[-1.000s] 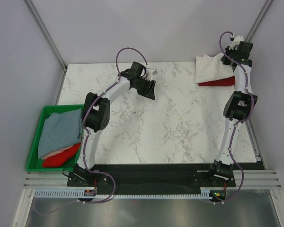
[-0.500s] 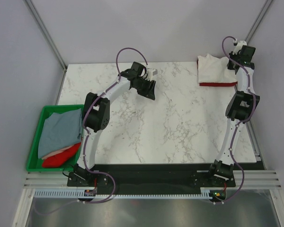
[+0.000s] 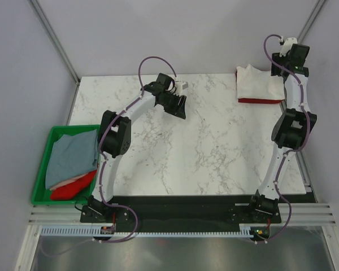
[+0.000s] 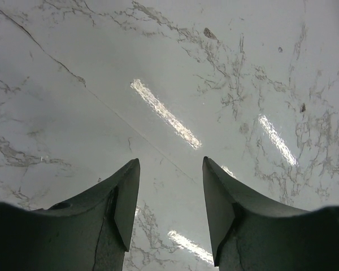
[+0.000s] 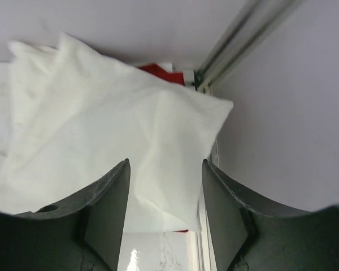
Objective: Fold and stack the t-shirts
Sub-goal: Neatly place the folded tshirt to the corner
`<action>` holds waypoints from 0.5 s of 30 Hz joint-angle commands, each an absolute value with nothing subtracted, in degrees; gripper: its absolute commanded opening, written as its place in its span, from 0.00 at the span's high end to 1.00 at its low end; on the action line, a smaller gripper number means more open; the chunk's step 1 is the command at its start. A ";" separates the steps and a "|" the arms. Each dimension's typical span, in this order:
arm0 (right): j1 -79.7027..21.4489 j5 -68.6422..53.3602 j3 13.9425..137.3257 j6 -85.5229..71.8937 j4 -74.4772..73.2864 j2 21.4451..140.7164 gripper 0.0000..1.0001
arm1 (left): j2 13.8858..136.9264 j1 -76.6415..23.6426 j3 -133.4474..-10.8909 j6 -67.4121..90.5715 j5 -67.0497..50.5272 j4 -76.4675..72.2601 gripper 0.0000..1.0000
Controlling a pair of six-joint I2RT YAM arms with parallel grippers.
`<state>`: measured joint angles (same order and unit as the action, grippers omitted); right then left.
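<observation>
I see the white t-shirt point(image 3: 259, 83) lying folded on the dark red t-shirt point(image 3: 261, 101) at the far right corner of the table point(image 3: 214, 147). My right gripper point(image 5: 165, 169) hangs over it, jaws apart and holding nothing. The left gripper point(image 4: 169, 169) hangs over the table's marble, jaws apart too.

A folded white cloth shirt point(image 5: 101, 130) hides all but slivers of my dark red shirt point(image 5: 156, 69); lower left in the top view, a grey-blue shirt point(image 3: 70, 157) covers most of a bright red shirt point(image 3: 73, 190).
</observation>
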<state>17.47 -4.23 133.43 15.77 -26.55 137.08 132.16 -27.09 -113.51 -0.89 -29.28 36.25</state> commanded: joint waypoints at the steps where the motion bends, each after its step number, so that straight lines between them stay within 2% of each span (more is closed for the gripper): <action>1: 13.36 -7.55 133.06 17.76 -24.52 132.01 0.39 | 131.31 -26.98 -115.75 -0.70 -31.20 35.42 0.44; 7: 11.43 -11.76 142.79 11.70 -25.75 141.75 0.43 | 130.17 -26.19 -114.79 -0.61 -32.52 35.42 0.44; 15: 10.55 -15.38 145.10 4.93 -19.52 148.00 0.43 | 128.32 -24.96 -111.98 -0.53 -33.75 35.24 0.45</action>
<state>10.31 -12.78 141.84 8.86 -23.24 146.98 132.07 -25.43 -112.77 -0.89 -31.81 36.05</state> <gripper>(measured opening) 0.575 0.555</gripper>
